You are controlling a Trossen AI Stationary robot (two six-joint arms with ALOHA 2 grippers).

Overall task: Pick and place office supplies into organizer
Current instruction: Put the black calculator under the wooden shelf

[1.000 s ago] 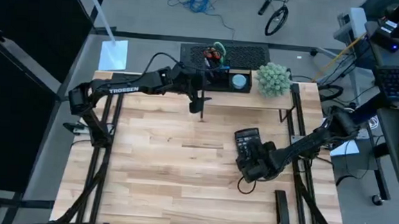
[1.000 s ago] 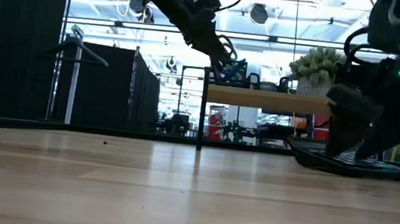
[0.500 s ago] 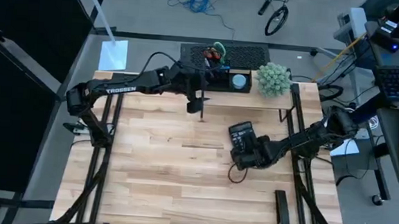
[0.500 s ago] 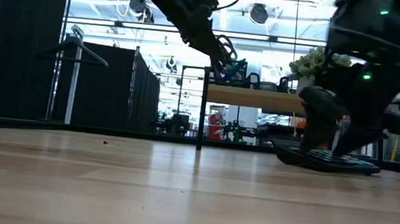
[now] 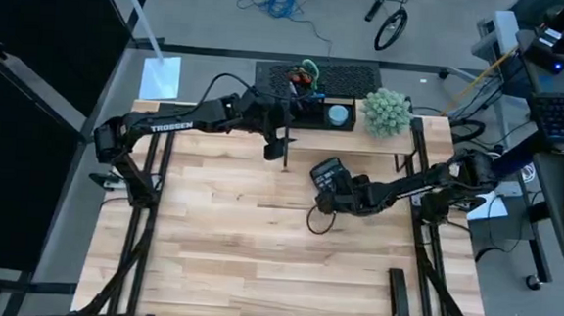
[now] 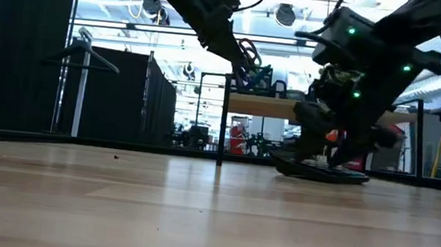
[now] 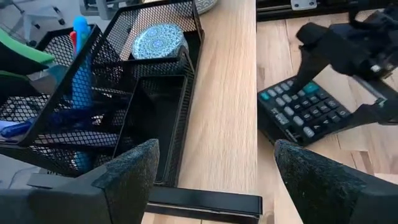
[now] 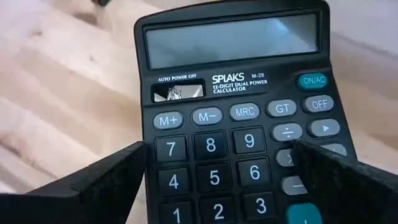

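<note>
The black mesh organizer (image 5: 310, 109) stands on a wooden shelf riser (image 7: 224, 93) at the table's far edge. It holds blue pens (image 7: 81, 62), scissors with red and green handles (image 5: 302, 76) and a round blue-grey disc (image 7: 158, 40). My left gripper (image 7: 214, 180) hovers open over the riser, just in front of the organizer (image 7: 143, 93), with nothing between its fingers. My right gripper (image 5: 336, 187) is right of the table's centre, shut on a black calculator (image 5: 326, 171). My right gripper has the calculator's two long sides (image 8: 151, 186) between its two fingers, at the end with the number keys. The fingers come low and slanting from the table's right and lie along the calculator. It sits about flat at table-top level (image 6: 321, 172); whether it touches the wood I cannot tell.
A fuzzy green plant ball (image 5: 386, 110) sits on the riser to the right of the organizer. A slim black object (image 5: 398, 295) lies near the table's front right corner. Bare wood spreads over the left and near parts of the table (image 5: 208, 242).
My right gripper has travelled toward the table's far left, toward the organizer, taking the calculator along low over the table. The calculator has kept flat and turned slightly with the gripper.
</note>
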